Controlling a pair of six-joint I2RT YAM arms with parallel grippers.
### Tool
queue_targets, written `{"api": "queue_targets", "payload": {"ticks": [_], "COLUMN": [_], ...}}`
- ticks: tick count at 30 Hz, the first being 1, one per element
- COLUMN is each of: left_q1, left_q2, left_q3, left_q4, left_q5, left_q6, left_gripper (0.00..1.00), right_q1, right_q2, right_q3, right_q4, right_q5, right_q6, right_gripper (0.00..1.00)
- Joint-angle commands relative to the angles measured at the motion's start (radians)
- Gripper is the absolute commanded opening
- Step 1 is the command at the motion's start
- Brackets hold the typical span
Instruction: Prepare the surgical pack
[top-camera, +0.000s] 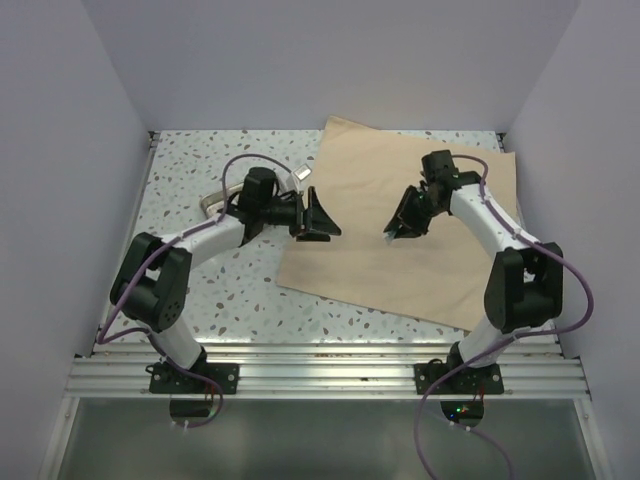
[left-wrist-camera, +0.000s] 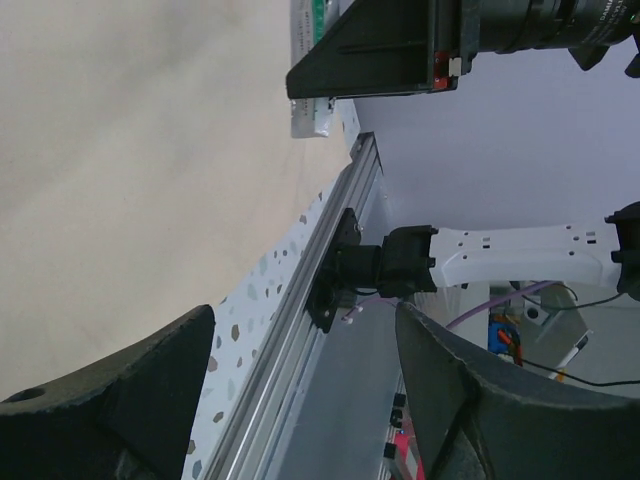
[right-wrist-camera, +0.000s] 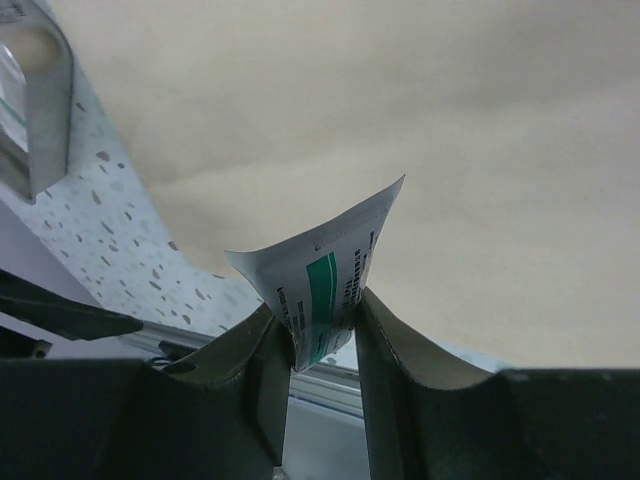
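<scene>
The tan wrap sheet (top-camera: 400, 230) lies flat and unfolded on the right half of the table; it also fills the right wrist view (right-wrist-camera: 400, 120). My right gripper (top-camera: 398, 228) hovers over the sheet's middle, shut on a white gauze packet (right-wrist-camera: 330, 262) with a green stripe, which bends between the fingers. The packet also shows in the left wrist view (left-wrist-camera: 308, 108). My left gripper (top-camera: 322, 222) is open and empty above the sheet's left edge, facing the right gripper (left-wrist-camera: 300, 335). The metal tray (top-camera: 213, 205) sits left of the sheet, partly hidden behind the left arm; its rim shows in the right wrist view (right-wrist-camera: 45, 100).
A small pale item (top-camera: 300, 172) is mounted on my left arm by the gripper; I cannot tell what it is. The speckled tabletop (top-camera: 200, 160) is walled at the back and both sides. An aluminium rail (top-camera: 330, 360) runs along the near edge.
</scene>
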Motion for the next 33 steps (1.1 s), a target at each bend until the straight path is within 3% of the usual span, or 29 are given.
{"api": "queue_targets", "payload": {"ticks": [1,7,13,19,28,33], "left_q1": [-0.006,0.037,0.085,0.091,0.068,0.051], "left_q2": [-0.002,-0.057,-0.085,-0.117,-0.206,-0.191], "left_q3": [-0.021,0.033,0.030,0.088,0.033,0.064], "left_q4": [0.170,-0.055,-0.095,-0.242,-0.154,-0.189], "left_q5": [-0.022,-0.109,-0.137,-0.287,-0.421,-0.445], "left_q6": [-0.133,-0.012,0.008,0.108,0.189,0.226], "left_gripper": [0.76,0.77,0.76,0.72,0.57,0.51], "right_q1": [0.069,0.213,0.311,0.330,0.330,0.331], "right_q2": [0.060,0.237,0.344,0.326,0.300,0.272], "right_q3": [0.085,0.289,0.438,0.367,0.294,0.233], "right_q4": [0.103,0.202,0.200,0.286,0.333,0.425], "right_q5": [-0.087,-0.109,-0.133,-0.172,-0.201,-0.225], "right_q6": [0.114,0.187,0.244,0.350,0.506,0.646], "right_gripper": [0.34,0.35,0.38,0.41,0.42,0.42]}}
